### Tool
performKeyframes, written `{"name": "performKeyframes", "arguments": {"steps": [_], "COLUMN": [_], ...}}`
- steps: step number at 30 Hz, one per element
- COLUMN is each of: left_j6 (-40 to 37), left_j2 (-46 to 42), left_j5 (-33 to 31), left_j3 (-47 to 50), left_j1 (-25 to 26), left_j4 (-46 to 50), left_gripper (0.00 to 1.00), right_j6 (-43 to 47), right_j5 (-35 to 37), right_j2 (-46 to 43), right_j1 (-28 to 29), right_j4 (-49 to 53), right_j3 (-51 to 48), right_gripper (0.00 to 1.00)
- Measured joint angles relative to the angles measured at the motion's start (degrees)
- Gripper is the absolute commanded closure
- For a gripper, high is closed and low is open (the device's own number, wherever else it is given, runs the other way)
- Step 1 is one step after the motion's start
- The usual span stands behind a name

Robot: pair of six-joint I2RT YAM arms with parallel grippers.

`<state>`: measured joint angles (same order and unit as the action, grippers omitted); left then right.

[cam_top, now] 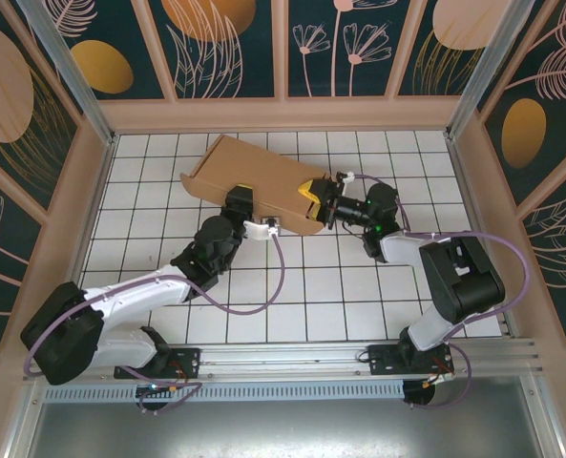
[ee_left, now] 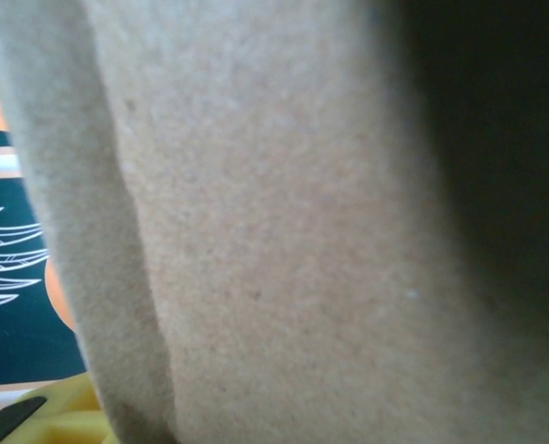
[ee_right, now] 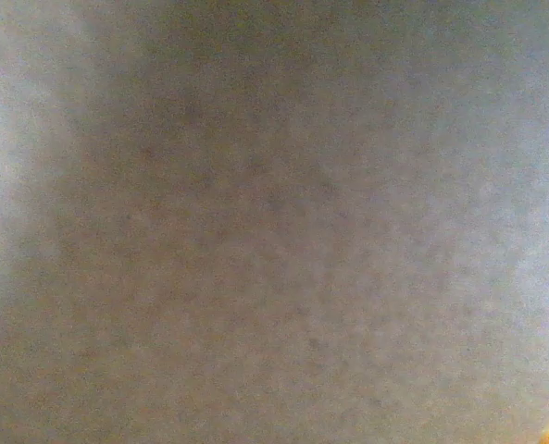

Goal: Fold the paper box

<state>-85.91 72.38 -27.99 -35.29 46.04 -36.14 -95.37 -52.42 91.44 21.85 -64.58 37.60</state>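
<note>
The paper box (cam_top: 254, 176) is a brown cardboard piece held slantwise above the white tiled floor at the back middle, partly folded, with a wall raised along its near side. My left gripper (cam_top: 240, 202) presses against that near wall; its fingers are hidden by the cardboard. At the box's right end is my right gripper (cam_top: 313, 200), its yellow fingers (cam_top: 310, 191) against the end wall. Blurred cardboard (ee_left: 283, 231) lies close before the left wrist camera, with a yellow bit (ee_left: 66, 416) at the bottom left. Cardboard (ee_right: 274, 222) also covers the right wrist view.
Wooden walls (cam_top: 283, 113) with dark painted panels close in the tiled floor (cam_top: 340, 286) on three sides. A metal rail (cam_top: 292, 363) runs along the near edge by the arm bases. Purple cables (cam_top: 273, 286) loop from both arms over the tiles.
</note>
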Motion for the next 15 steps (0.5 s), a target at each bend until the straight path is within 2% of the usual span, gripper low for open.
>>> {"name": "performKeyframes", "arguments": {"steps": [4,8,12,15], "left_j6": [5.8,14.2,24.7,32.5], "left_j2": [-3.0,-3.8,-2.1,2.1], "left_j5": [-0.3,-0.5,1.2,4.2], "left_j3": [-3.8,-11.7,-23.6,-32.5], "left_j1": [0.7,1.8,2.3,2.7], "left_j4": [10.7,25.0,45.9,59.8], "left_gripper": [0.57,0.57,0.56,0.54], "right_j6": [2.1,11.5,25.5,32.7], "right_j5": [-3.5,-4.3,1.7,6.0], "right_j2": [-3.6,-11.6,-18.4,-20.1], "right_j1": [-1.7,-7.5,-15.5,-18.9], "right_j4": [1.1,13.7,31.5,38.8], "right_j3": [0.0,0.5,3.8,5.2], "right_gripper": [0.32,0.26,0.25,0.31]}}
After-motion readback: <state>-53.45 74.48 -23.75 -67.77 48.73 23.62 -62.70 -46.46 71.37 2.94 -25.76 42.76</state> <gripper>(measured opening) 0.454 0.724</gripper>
